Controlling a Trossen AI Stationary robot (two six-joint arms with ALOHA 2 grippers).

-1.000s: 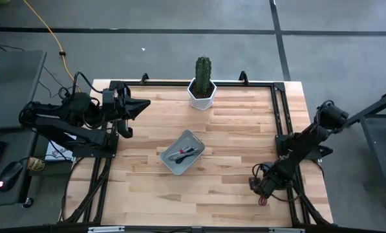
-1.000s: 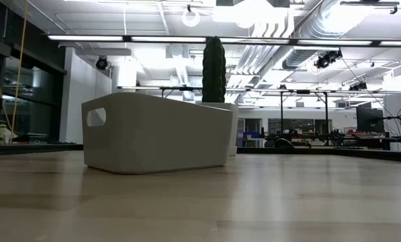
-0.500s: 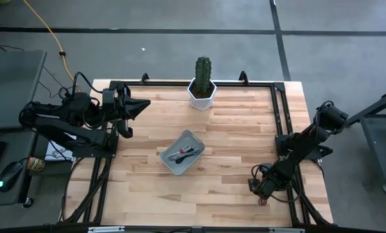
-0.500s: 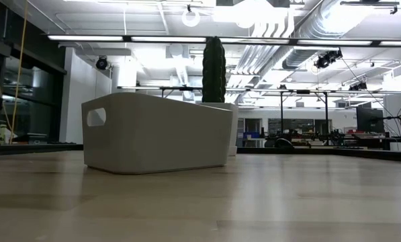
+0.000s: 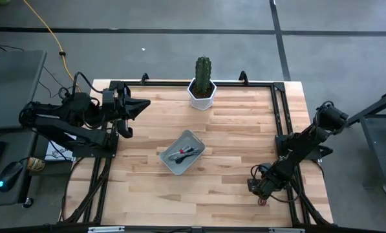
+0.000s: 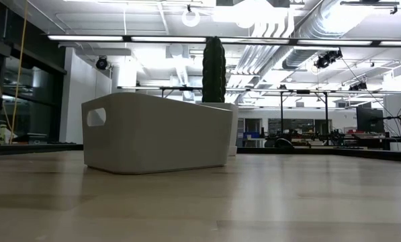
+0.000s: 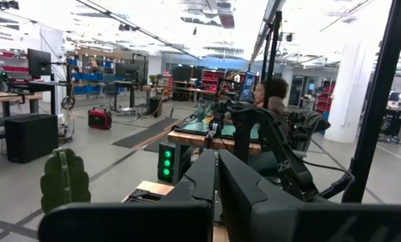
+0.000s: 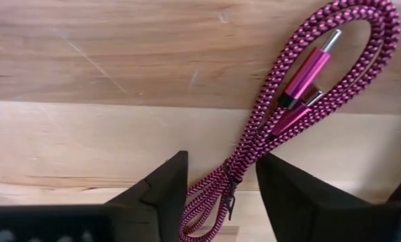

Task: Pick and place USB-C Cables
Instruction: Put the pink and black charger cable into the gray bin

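A pink braided USB-C cable (image 8: 301, 87) lies in a loop on the wooden table near its near right corner; it shows faintly in the high view (image 5: 264, 200). My right gripper (image 8: 220, 181) (image 5: 260, 187) is open and low over the table, one finger on either side of the loop's narrow end, and I see no touch. A grey bin (image 5: 182, 153) (image 6: 156, 131) at the table's middle holds black, grey and white-with-red cables (image 5: 184, 154). My left gripper (image 5: 143, 103) (image 7: 215, 181) is shut and empty at the table's far left.
A potted cactus (image 5: 202, 83) (image 6: 213, 67) stands at the far edge behind the bin. Black frame rails (image 5: 280, 123) run along the table's sides. Bare wood lies between the bin and my right gripper. A person (image 7: 274, 97) sits in the room beyond.
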